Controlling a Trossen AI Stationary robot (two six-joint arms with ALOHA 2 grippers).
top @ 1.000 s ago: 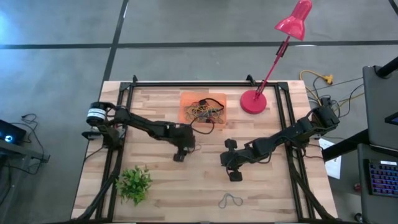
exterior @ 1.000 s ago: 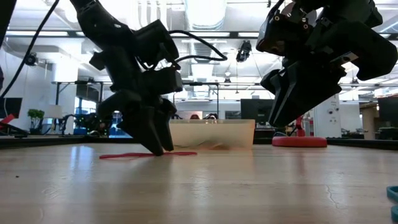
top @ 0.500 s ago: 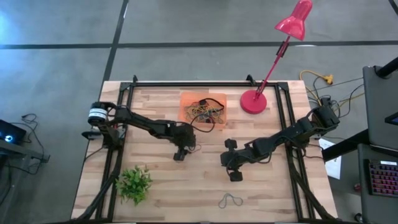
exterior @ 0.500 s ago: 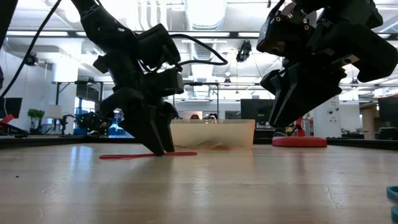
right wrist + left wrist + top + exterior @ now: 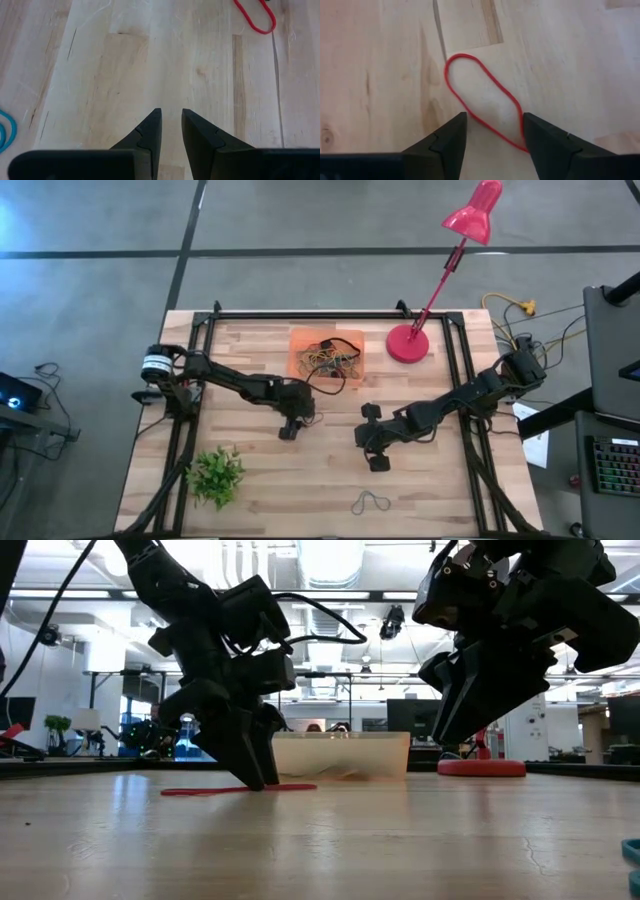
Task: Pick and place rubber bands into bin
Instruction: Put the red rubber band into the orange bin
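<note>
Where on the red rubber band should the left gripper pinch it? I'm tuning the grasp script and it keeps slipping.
Probably the narrow near end of the red rubber band, coming straight down. It lies flat on the table as a long loop, and the left gripper already straddles that end, fingers open, so closing should gather both strands.

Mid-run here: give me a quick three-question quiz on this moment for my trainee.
1. True or false: the left gripper has its open fingers set either side of one end of the red rubber band.
2. Which arm waits above bare wood? A left, B right.
3. Fill in: the bin sits beside the lamp's ____ base.

Key: 1 true; 2 B, the right gripper; 3 red.
</note>
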